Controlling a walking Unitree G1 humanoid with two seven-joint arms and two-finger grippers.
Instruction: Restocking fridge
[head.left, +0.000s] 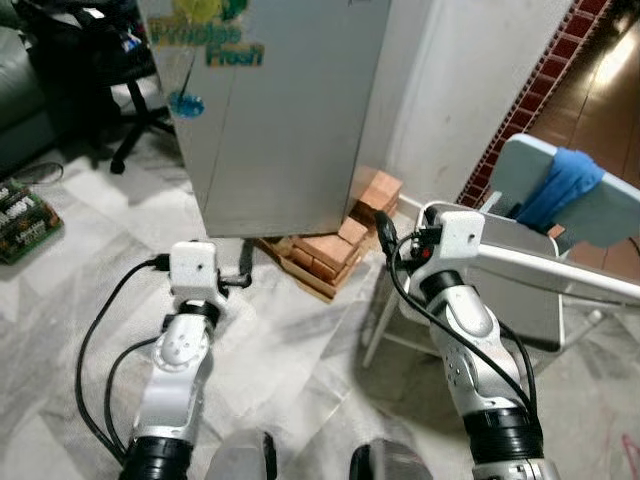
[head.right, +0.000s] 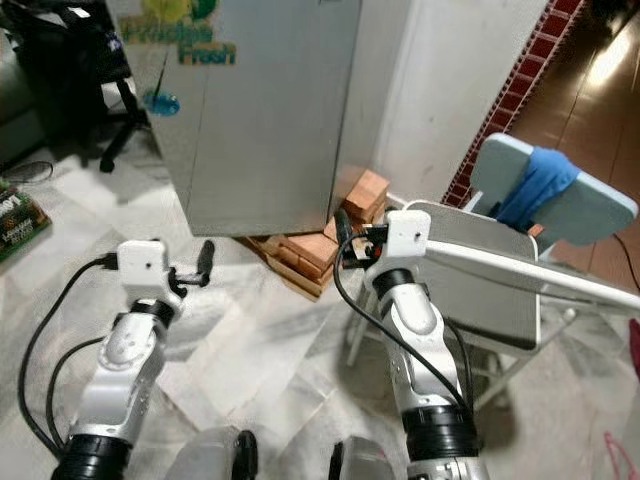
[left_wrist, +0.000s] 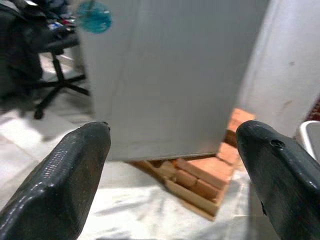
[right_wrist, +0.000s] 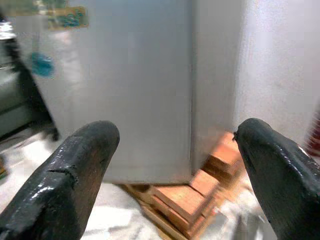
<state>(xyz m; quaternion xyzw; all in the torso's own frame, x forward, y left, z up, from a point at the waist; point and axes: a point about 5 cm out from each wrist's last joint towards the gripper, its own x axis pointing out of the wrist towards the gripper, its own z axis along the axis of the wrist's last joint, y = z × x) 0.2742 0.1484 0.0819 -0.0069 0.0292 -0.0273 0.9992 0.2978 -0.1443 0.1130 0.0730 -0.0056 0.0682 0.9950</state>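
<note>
The grey fridge (head.left: 275, 110) stands straight ahead with its door shut and a "Fresh" sticker (head.left: 210, 40) near the top. Both arms are raised toward it, a short way off. My left gripper (left_wrist: 172, 132) is open, nothing between its black fingers (left_wrist: 65, 175), and it faces the fridge's lower part. My right gripper (right_wrist: 177, 130) is open too and empty, pointing at the fridge's right edge and the wall beside it. In the left eye view the left gripper's finger (head.left: 245, 268) and the right gripper's finger (head.left: 385, 235) hover above the floor.
Red bricks (head.left: 345, 240) on wooden slats lie at the fridge's right foot. A white folding chair (head.left: 530, 260) with a blue cloth (head.left: 562, 185) stands close on my right. A black office chair (head.left: 130, 110) and a box (head.left: 20, 218) sit to the left. The white wall (head.left: 450, 90) rises beside the fridge.
</note>
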